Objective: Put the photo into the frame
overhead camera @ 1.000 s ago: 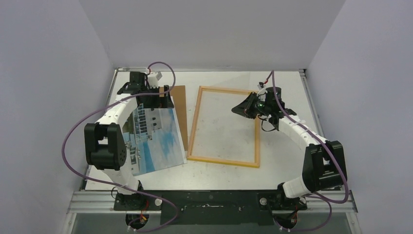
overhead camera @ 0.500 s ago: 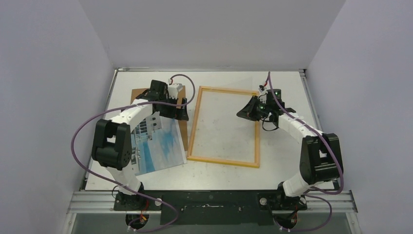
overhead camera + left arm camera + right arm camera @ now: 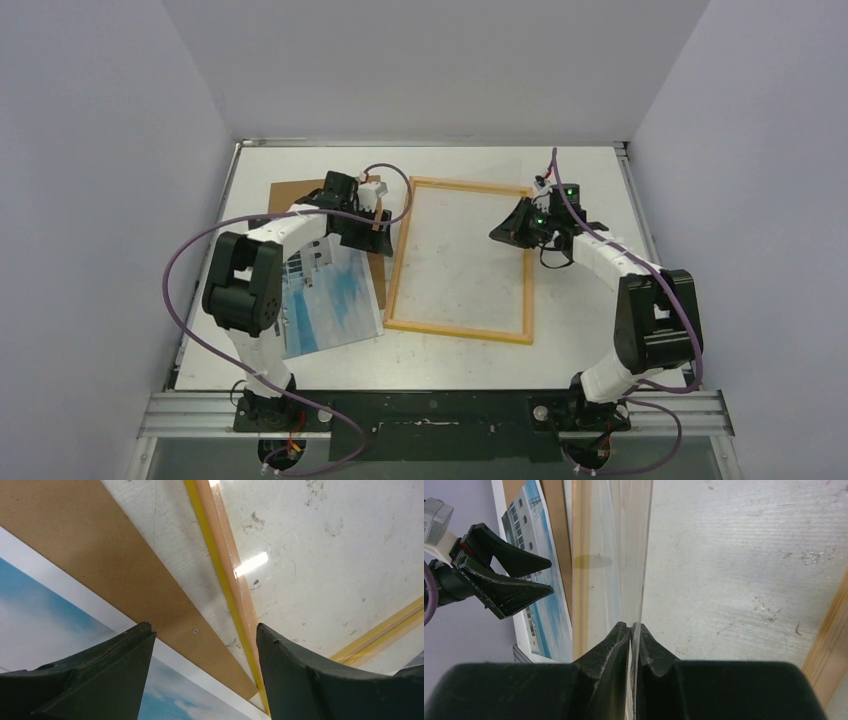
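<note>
The frame lies flat mid-table with its pale wood back up; its yellow edge shows in the left wrist view. To its left the photo lies picture side up, partly over a brown backing panel. My left gripper hangs open and holds nothing, above the panel's right edge and close to the frame's left rail. My right gripper is by the frame's right rail, shut on the edge of a clear pane that runs across the frame opening.
The brown backing panel juts out beyond the photo's far and right sides. White walls close in the table at the back and both sides. The arm bases stand on a grey metal rail at the near edge.
My left arm has swung right from the photo's far end to the frame's left rail, and its jaws have narrowed a little. The right gripper has come down and a little sideways.
</note>
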`<state>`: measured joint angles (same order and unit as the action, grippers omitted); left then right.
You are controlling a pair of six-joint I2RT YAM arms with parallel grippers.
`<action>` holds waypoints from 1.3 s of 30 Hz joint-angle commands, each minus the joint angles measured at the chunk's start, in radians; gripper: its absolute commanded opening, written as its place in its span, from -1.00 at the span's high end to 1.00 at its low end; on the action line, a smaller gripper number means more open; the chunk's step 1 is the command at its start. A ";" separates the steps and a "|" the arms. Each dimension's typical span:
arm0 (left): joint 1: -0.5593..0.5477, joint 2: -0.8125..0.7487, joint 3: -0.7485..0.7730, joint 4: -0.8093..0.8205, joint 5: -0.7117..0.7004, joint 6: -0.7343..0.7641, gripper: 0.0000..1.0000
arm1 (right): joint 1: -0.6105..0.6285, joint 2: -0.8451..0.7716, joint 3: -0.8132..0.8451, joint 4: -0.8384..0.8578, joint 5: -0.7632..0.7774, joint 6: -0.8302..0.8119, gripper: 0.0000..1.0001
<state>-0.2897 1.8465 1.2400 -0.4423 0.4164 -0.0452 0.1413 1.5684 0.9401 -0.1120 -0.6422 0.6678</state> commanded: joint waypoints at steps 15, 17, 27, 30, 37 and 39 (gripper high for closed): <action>-0.032 0.068 0.076 0.055 -0.047 0.018 -0.39 | -0.038 0.033 -0.061 0.130 -0.025 -0.023 0.84; -0.035 0.081 0.086 0.055 -0.049 0.015 -0.38 | -0.039 0.045 -0.050 0.126 -0.032 -0.031 0.84; -0.042 0.130 0.122 0.045 -0.061 0.038 0.00 | -0.050 0.095 -0.042 0.134 -0.076 -0.061 0.84; -0.042 0.142 0.134 0.041 -0.057 0.041 0.08 | -0.059 0.105 -0.041 0.136 -0.092 -0.073 0.84; -0.042 0.158 0.163 0.031 -0.053 0.039 0.09 | -0.082 0.115 -0.038 0.159 -0.126 -0.090 0.85; -0.043 0.163 0.172 0.026 -0.052 0.035 0.10 | -0.082 0.102 -0.045 0.185 -0.138 -0.091 0.85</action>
<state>-0.3275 1.9945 1.3605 -0.4213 0.3634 -0.0177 0.0631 1.6951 0.8734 -0.0113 -0.7422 0.6125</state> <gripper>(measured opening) 0.455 0.082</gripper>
